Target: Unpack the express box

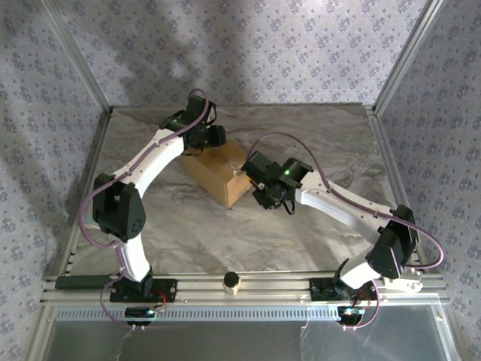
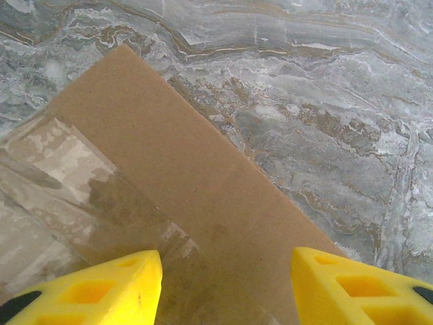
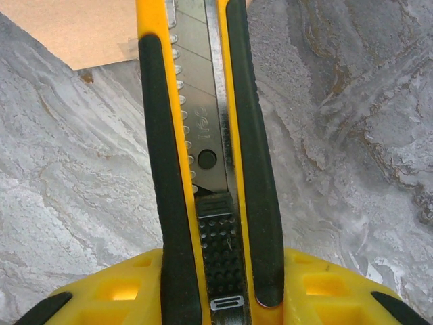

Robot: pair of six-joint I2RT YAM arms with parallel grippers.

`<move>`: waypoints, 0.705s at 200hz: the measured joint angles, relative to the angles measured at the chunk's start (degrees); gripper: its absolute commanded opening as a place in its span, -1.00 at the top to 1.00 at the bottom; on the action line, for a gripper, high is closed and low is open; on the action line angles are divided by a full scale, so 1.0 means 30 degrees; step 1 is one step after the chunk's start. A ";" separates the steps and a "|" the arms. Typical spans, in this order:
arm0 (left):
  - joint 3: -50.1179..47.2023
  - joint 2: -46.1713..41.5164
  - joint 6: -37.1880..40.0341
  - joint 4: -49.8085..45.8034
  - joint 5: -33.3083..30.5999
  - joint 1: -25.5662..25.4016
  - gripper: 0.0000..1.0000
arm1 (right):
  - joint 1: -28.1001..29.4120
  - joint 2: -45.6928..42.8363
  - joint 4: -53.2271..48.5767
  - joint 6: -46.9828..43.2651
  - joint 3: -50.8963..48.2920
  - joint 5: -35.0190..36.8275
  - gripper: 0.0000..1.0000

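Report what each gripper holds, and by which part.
The right gripper clamps a utility knife by the rear of its handle. The left gripper holds nothing, open over the box.

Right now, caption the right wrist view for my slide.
Right claw holds a yellow utility knife, blade extended, by the express box.

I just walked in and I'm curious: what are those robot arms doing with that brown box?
They seem to be getting ready to open the express box on the marble table. The right pincer grips a yellow and black utility knife, with the blade pointing toward the box's edge. The left pincer is open above the box's top, where clear tape runs across. The box looks closed.
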 measured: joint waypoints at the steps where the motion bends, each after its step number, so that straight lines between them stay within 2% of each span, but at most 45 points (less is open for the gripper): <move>1: -0.0022 0.0000 -0.0022 0.0015 0.0007 0.0000 -0.07 | 0.0007 -0.0007 -0.0022 0.0036 0.0000 0.0007 1.00; 98: -0.0933 -0.0393 -0.1020 0.1282 0.0124 0.0007 -0.07 | 0.0765 -0.0189 -0.1195 0.1239 0.0160 0.0947 1.00; 141: -0.1384 -0.1246 -0.1457 0.1290 0.0889 0.0124 -0.16 | 0.0976 -0.0168 -0.1297 0.1435 0.0342 0.1013 1.00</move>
